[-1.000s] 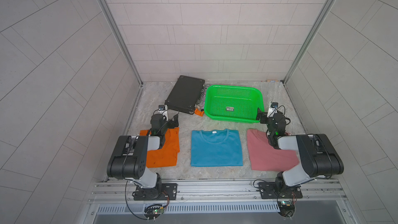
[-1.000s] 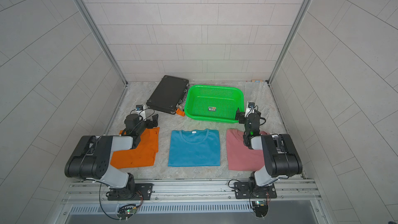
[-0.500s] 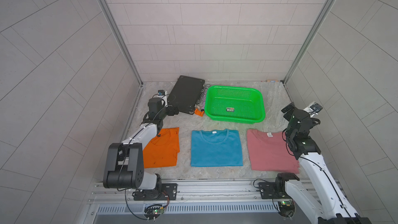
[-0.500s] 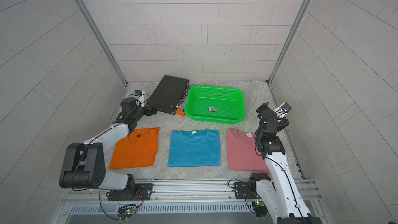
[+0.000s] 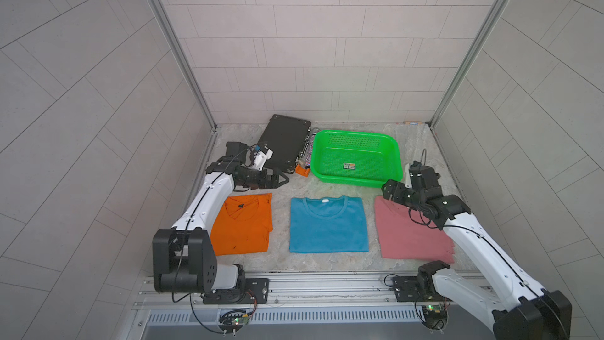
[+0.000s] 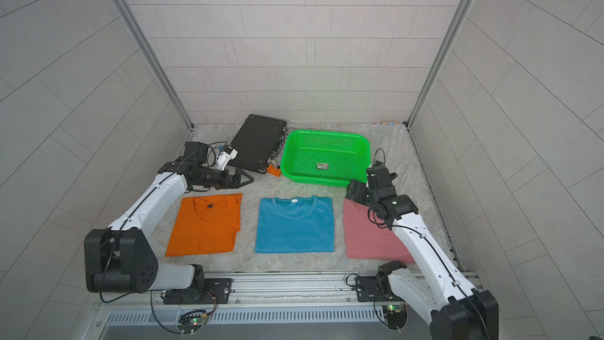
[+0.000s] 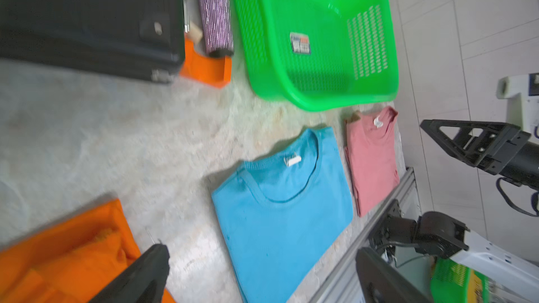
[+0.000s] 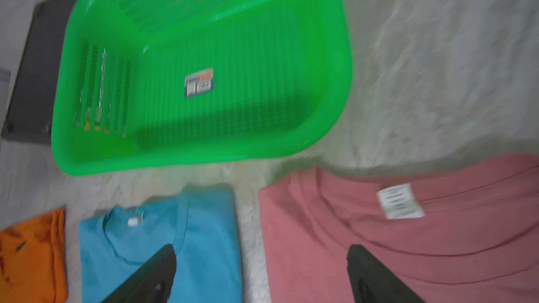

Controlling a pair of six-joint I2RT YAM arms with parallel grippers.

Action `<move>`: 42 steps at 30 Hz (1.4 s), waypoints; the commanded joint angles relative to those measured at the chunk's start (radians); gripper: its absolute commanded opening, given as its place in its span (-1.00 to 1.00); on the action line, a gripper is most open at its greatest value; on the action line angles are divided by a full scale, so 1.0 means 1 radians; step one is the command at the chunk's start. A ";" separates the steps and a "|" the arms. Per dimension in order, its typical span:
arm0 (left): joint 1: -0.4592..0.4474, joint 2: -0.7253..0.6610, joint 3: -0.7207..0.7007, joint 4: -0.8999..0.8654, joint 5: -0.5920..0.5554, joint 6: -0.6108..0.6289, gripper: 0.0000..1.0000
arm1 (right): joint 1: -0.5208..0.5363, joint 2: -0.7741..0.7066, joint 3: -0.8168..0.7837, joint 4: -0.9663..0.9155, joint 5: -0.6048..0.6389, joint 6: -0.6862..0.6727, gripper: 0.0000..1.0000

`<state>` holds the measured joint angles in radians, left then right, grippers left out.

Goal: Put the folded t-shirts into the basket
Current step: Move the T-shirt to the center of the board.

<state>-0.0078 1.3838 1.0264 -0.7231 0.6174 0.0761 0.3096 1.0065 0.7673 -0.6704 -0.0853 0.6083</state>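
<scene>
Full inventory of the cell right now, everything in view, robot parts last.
orange t-shirt: 1, orange, folded, front row, robot's left.
blue t-shirt: 1, blue, folded, front row, middle.
pink t-shirt: 1, dusty pink, folded, front row, right.
basket: 1, bright green, only a label inside, behind the blue and pink t-shirts.
case: 1, black, closed, left of the basket.
roll: 1, glittery purple, between case and basket.
block: 1, orange, at the roll's near end.
table: 1, grey stone pattern.
left arm: 1, white and black, jaws open, beyond the orange t-shirt's collar.
right arm: 1, white and black, jaws open, over the pink t-shirt's far corner.
</scene>
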 commanded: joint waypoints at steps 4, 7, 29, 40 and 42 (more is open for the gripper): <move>-0.002 -0.048 -0.183 0.087 0.130 -0.101 1.00 | 0.101 0.132 -0.060 0.003 -0.317 0.030 0.69; -0.004 -0.016 -0.206 0.143 0.108 -0.130 1.00 | 0.101 0.187 -0.097 0.059 -0.349 0.031 0.63; -0.020 0.178 -0.153 0.120 0.091 -0.128 1.00 | 0.198 0.546 -0.108 0.358 -0.489 0.114 0.19; -0.052 0.220 -0.131 0.144 -0.087 -0.152 0.92 | 0.197 0.331 -0.085 0.105 -0.252 0.031 0.43; -0.068 0.233 -0.116 0.149 -0.087 -0.154 0.82 | 0.198 0.343 -0.047 0.117 -0.203 0.000 0.45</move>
<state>-0.0532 1.6020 0.8795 -0.5732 0.5713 -0.0837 0.5091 1.3582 0.6697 -0.4965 -0.4156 0.6682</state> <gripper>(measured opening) 0.925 0.720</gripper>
